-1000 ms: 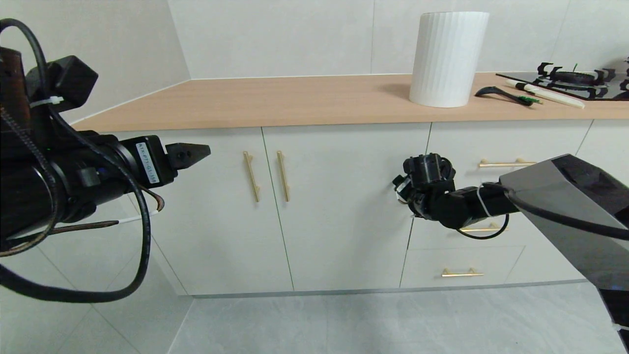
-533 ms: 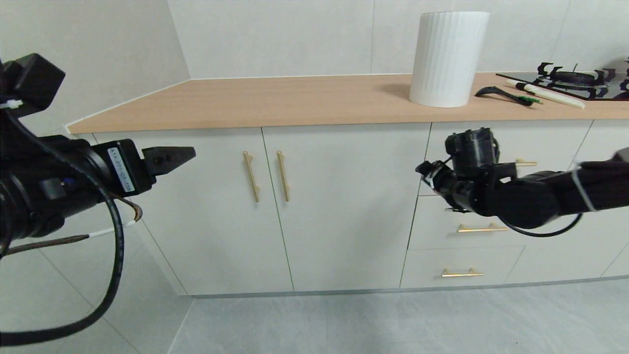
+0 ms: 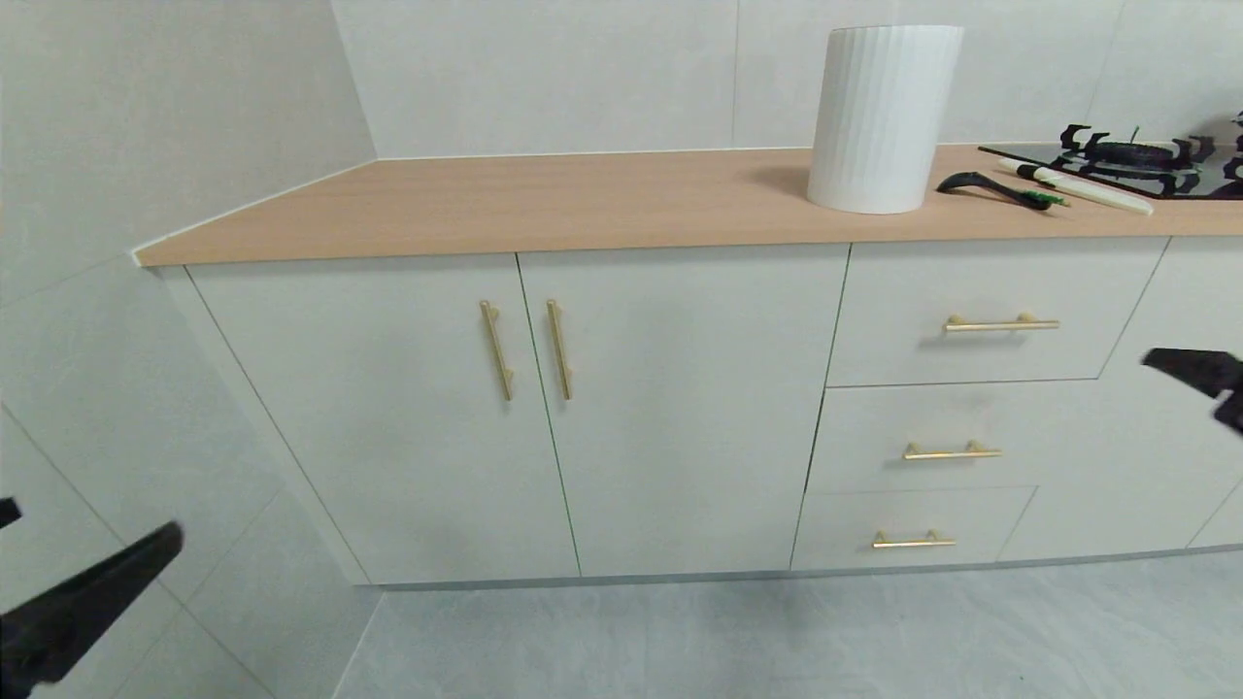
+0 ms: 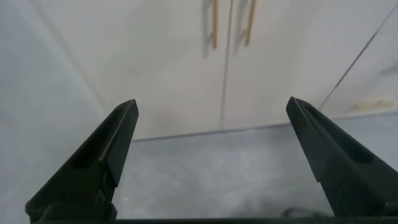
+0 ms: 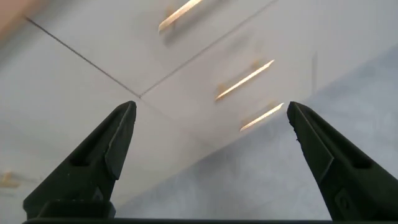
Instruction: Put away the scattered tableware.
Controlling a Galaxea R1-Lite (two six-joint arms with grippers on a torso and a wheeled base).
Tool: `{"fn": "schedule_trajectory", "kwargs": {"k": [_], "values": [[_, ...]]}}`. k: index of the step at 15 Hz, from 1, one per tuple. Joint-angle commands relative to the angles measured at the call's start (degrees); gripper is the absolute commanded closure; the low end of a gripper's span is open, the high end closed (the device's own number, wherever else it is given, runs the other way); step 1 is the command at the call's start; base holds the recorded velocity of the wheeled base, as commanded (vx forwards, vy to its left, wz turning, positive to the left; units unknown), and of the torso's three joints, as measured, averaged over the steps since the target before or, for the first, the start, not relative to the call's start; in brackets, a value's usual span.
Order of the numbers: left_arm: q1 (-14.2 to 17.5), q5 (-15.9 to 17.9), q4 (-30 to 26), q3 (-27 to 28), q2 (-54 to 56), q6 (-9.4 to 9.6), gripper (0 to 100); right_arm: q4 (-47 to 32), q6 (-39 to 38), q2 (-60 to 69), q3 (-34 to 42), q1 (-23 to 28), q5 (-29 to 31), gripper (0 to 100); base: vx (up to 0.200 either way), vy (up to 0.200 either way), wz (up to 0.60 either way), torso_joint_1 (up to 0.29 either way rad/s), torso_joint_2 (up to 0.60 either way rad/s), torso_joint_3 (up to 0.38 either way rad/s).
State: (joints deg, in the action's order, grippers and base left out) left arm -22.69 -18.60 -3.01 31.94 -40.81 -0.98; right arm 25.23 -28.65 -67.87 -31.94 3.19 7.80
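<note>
Sitting toward the right end of the counter [image 3: 544, 199], just beside the tall white ribbed holder [image 3: 882, 116], was a black scoop [image 3: 976, 180] with a green bit on its handle. A long white utensil [image 3: 1078, 186] lay right next to it, along the stove's [image 3: 1131, 153] near edge. Both were about halfway back on the counter. The left gripper [image 4: 211, 109] had its jaws spread wide with nothing in them, down low facing the cabinet doors [image 4: 230, 56]. The right gripper [image 5: 211, 109] was the same deal, jaws wide and empty, facing the drawers [image 5: 205, 68] with gold handles.
</note>
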Motion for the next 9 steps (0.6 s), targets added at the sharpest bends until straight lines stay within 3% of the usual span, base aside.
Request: {"fn": "schedule_trajectory", "kwargs": {"k": [1, 3, 6, 8, 9], "values": [[4.32, 0.06, -7.18, -4.69, 18.58, 2.91, 0, -2.73, 10.81, 33.50, 11.81, 17.81, -18.17, 0, 0.000, 0.000, 0.00, 0.000, 0.00, 0.000], [8.10, 0.32, -10.52, -4.96, 23.94, 2.91, 0, -18.47, 12.92, 42.55, 6.89, 15.44, -23.53, 0, 0.000, 0.000, 0.00, 0.000, 0.00, 0.000], [12.40, 0.50, -11.32, -7.51, 27.98, 2.73, 0, -46.24, 12.48, 43.78, -5.15, 12.54, -37.86, 0, 0.000, 0.000, 0.00, 0.000, 0.00, 0.000], [18.20, 0.67, -11.23, -11.02, 32.11, 2.38, 0, -51.34, 12.74, 43.43, -6.73, 12.19, -47.88, 0, 0.000, 0.000, 0.00, 0.000, 0.00, 0.000], [19.52, 1.38, -11.23, -13.39, 35.19, 2.29, 0, -51.43, 12.83, 43.34, -5.94, 11.92, -48.93, 0, 0.000, 0.000, 0.00, 0.000, 0.00, 0.000]]}}
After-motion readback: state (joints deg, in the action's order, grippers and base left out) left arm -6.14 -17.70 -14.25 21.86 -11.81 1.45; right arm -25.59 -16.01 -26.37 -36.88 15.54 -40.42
